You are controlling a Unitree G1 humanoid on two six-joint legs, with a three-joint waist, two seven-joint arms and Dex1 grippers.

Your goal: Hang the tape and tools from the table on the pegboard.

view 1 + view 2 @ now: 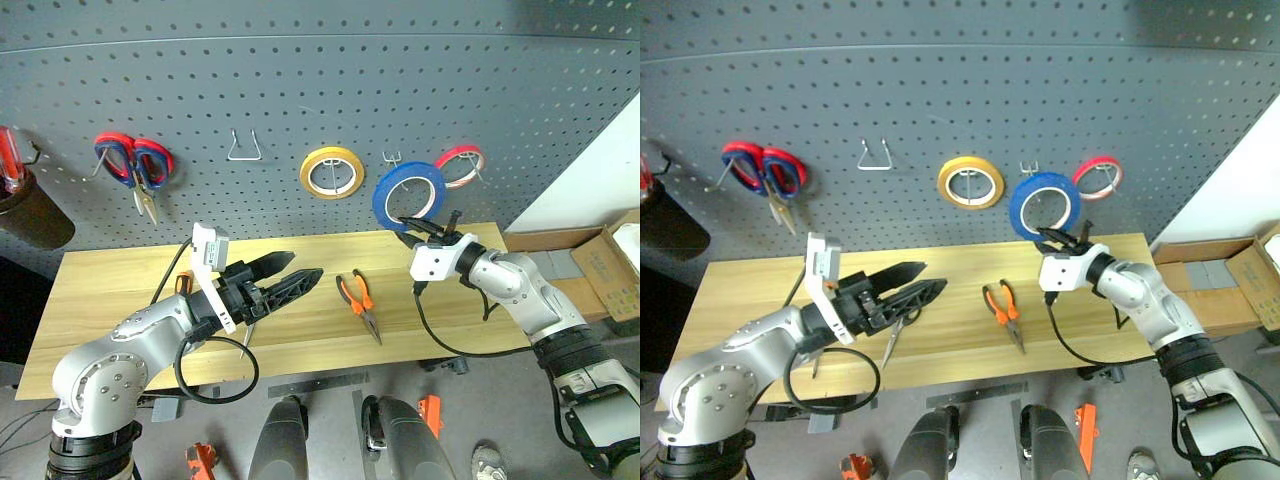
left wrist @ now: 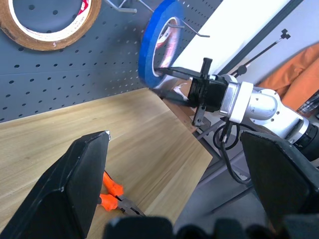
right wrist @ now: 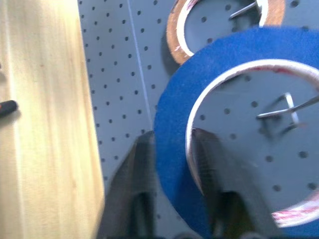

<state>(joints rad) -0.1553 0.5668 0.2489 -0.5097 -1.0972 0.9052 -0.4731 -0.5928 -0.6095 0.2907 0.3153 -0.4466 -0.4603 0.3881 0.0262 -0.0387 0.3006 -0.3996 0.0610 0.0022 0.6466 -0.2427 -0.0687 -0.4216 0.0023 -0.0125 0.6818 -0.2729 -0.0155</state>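
I see the blue tape (image 1: pixel 408 196) up against the pegboard (image 1: pixel 300 80), its ring around a metal hook (image 3: pixel 279 107). My right tool (image 1: pixel 428 234) has one finger inside the ring's hole and one outside, on both sides of its lower edge; I cannot tell if it pinches. My left tool (image 1: pixel 290 278) is spread wide, holding nothing, above the tabletop (image 1: pixel 120 290). The pliers (image 1: pixel 360 303) lie on the tabletop below the tape. A yellow roll (image 1: pixel 332 171) hangs beside the tape.

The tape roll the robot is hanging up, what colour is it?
Blue tape roll, clearest in the right wrist view.
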